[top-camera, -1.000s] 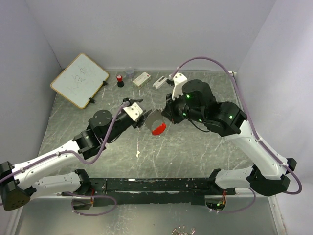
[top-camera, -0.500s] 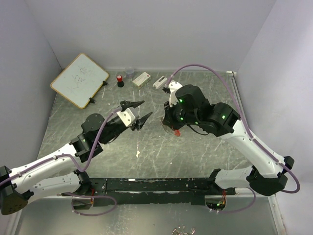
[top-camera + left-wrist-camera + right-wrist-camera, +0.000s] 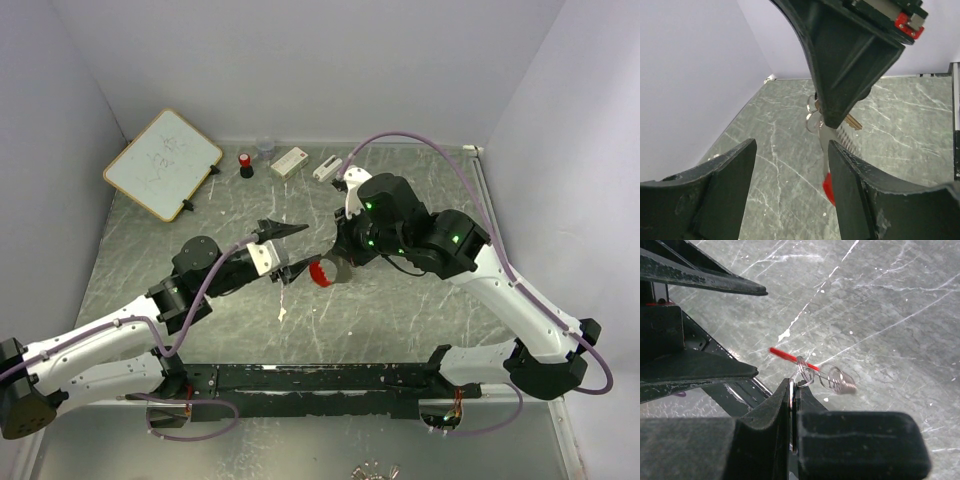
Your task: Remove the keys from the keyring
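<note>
The keyring hangs clear of the grey marbled table, just left of the middle of the overhead view. The right gripper holds it from the right. In the right wrist view that gripper is clenched on a thin metal ring at the lower middle of the frame. The red clip shows edge-on as a slim red bar just above it, with a silvery coil to its right.

The left gripper has its fingers spread wide and holds nothing. It points at the keyring from the left, its lower fingertip just beside the red clip. In the left wrist view the two dark fingers fill the bottom corners. The right gripper comes down from the top with small rings and a brass-coloured key at its tip. The clip dangles blurred below them, beside the finger on the right of the frame.

A whiteboard leans in the upper left, with a red-capped bottle to its right.
</note>
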